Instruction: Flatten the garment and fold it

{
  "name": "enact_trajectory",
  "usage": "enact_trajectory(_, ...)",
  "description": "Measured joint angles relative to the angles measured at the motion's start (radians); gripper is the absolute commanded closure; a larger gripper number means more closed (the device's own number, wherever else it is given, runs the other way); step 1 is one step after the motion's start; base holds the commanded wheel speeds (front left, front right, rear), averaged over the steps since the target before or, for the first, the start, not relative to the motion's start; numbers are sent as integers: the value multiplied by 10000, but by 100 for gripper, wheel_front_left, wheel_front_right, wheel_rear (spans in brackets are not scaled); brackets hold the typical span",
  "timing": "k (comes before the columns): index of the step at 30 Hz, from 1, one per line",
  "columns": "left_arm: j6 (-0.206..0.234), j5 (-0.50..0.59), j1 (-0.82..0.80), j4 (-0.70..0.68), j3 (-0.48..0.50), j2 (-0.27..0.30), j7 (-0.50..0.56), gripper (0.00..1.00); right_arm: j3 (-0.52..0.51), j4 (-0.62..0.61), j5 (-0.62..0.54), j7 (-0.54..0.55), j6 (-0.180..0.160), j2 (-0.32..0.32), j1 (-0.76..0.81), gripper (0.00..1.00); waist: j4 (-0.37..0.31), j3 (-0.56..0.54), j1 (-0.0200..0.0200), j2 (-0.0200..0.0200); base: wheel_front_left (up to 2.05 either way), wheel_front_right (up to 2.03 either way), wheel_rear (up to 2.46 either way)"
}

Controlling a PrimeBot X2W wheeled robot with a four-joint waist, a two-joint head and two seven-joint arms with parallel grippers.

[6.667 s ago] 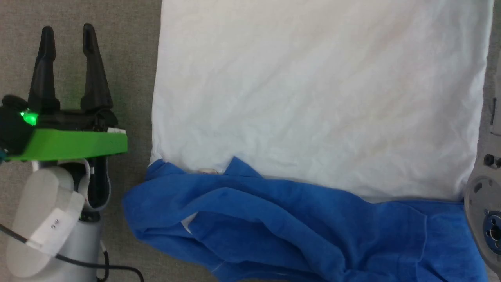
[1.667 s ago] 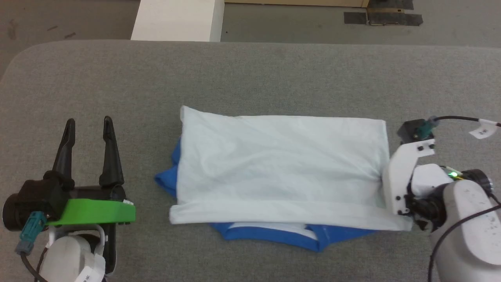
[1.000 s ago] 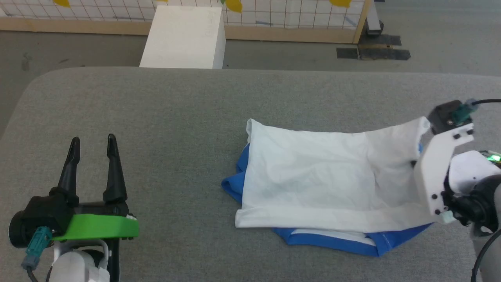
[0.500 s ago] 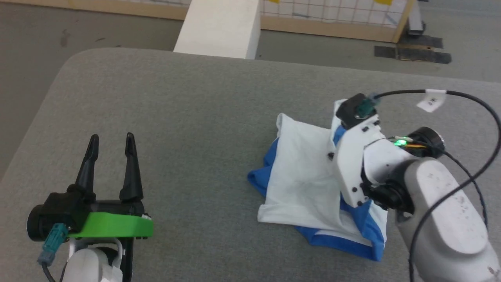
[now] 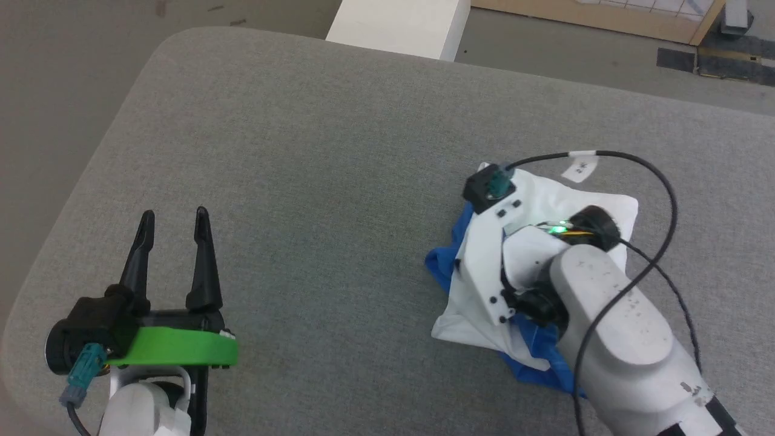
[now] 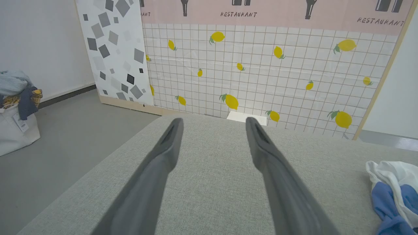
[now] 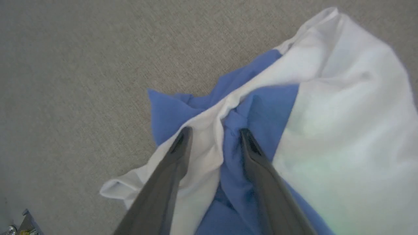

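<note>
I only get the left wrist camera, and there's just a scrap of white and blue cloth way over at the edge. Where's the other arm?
Observer: The right arm bends over the shirt and covers its middle.
Operator: Is it grabbing it?
Observer: In the right wrist view the right tool has its fingers apart, with a ridge of white and blue cloth lying between them.
Operator: Does the shirt look neat?
Observer: Not quite. From the head view it is a small white bundle with blue cloth poking out on its left and near sides.
</note>
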Motion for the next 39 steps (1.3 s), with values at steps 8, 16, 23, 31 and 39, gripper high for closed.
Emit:
enact_trajectory(8, -2, 19, 24, -15, 155, 12, 0, 0, 1218, -1536, 1789, -955, 0, 217, -305, 0, -493, -139, 0, 0, 0, 0, 0)
enact_trajectory(16, -4, 161, 104, -286, 295, 31, 0, 0, -869, -3275, 686, -846, 0, -326, 384, 0, -1628, -551, 0, 0, 0, 0, 0)
enact_trajectory(23, -33, 184, 127, -320, 245, 8, 0, 0, -2454, -3427, -800, -2, 0, -535, 2432, 0, -2316, -810, 0, 0, 0, 0, 0)
enact_trajectory(31, -33, 176, 128, -255, 29, 15, 0, 0, -2569, -2238, -1204, -12, 0, 88, 3012, 0, -2003, -674, 0, 0, 0, 0, 0)
enact_trajectory(39, -33, 165, 135, -144, 130, 61, 0, 0, -2339, -1396, -1271, -228, 2, 130, 2758, 100, -1777, -451, 0, 0, 0, 0, 0)
